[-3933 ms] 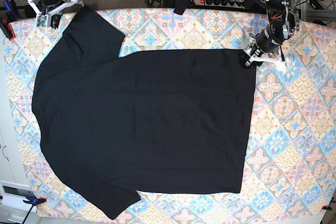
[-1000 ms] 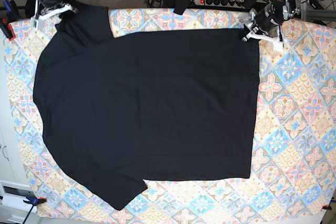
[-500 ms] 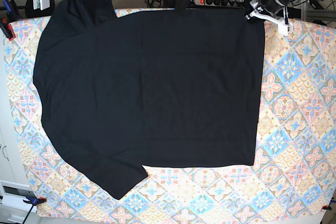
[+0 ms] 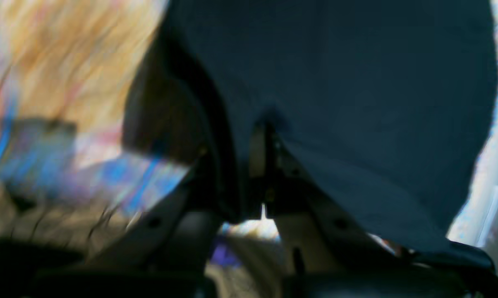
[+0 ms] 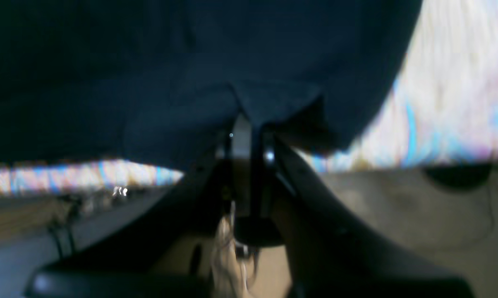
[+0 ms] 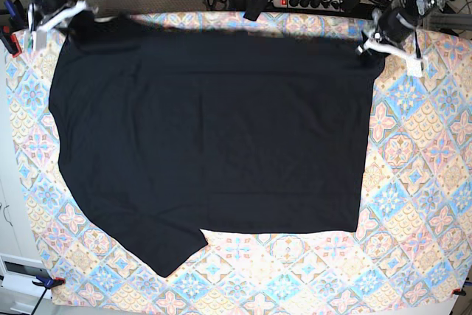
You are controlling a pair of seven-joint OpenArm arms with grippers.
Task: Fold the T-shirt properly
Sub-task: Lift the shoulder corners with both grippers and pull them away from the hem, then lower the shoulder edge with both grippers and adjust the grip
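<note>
While the T-shirt (image 6: 214,138) lies spread across the patterned desk (image 6: 420,182), both arms grip its far edge. The left end effector (image 6: 374,40) is clenched on the T-shirt's far corner at the hem side; the right end effector (image 6: 53,16) is clenched on the far sleeve corner. Both wrist views, badly blurred, show black cloth pinched between closed fingers (image 4: 257,153).

T-shirt (image 6: 214,138) flat on table (image 6: 420,182), power strip (image 6: 313,1) behind.
</note>
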